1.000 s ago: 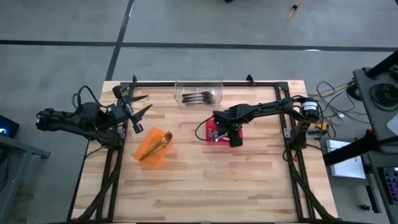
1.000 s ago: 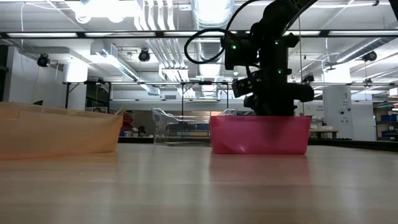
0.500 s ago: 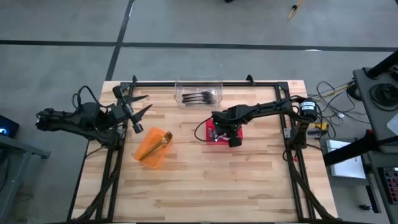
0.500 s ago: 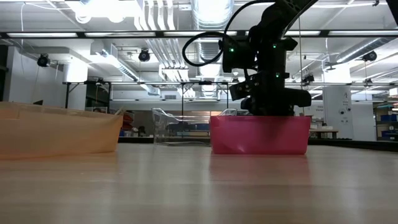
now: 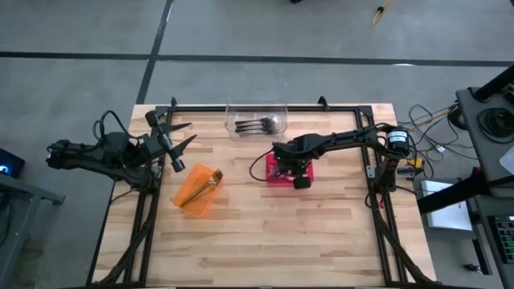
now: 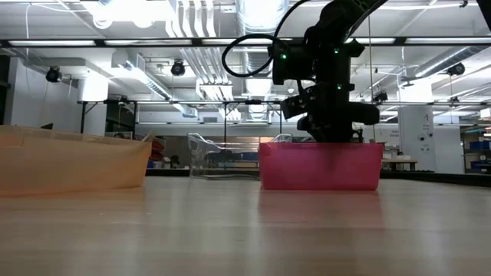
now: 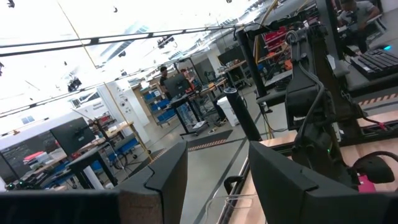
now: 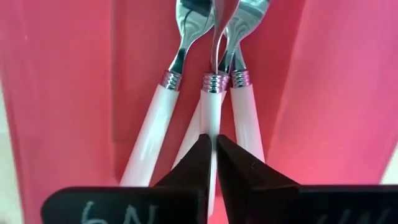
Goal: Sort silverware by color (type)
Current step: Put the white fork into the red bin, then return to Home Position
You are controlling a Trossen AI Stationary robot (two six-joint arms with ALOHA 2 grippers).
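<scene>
My right gripper [image 8: 212, 140] reaches down into the red bin [image 5: 273, 177], near the table's middle, and is shut on one of four white-handled silver utensils [image 8: 210, 99] lying partly across one another in the bin. In the low view the bin's wall [image 6: 321, 165] hides its fingertips. My left gripper [image 5: 181, 136] hangs open and holds nothing above the table's far left corner. Dark forks [image 5: 259, 124] lie in the clear bin [image 5: 234, 120]. Gold pieces [image 5: 211, 183] lie in the orange bin [image 5: 193, 197]. My right gripper pinches the held utensil's white handle [image 8: 210, 121] between its two fingers, a little below the ribbed metal collar. The fingers come steeply from above. The utensil lies in the bin among the three others.
The clear bin stands at the table's far edge, the orange bin left of centre. A black frame [image 5: 257, 107] runs along the table's far and side edges. Bare wood [image 5: 281, 241] fills the near half. In the left wrist view, people and workbenches show in the room beyond.
</scene>
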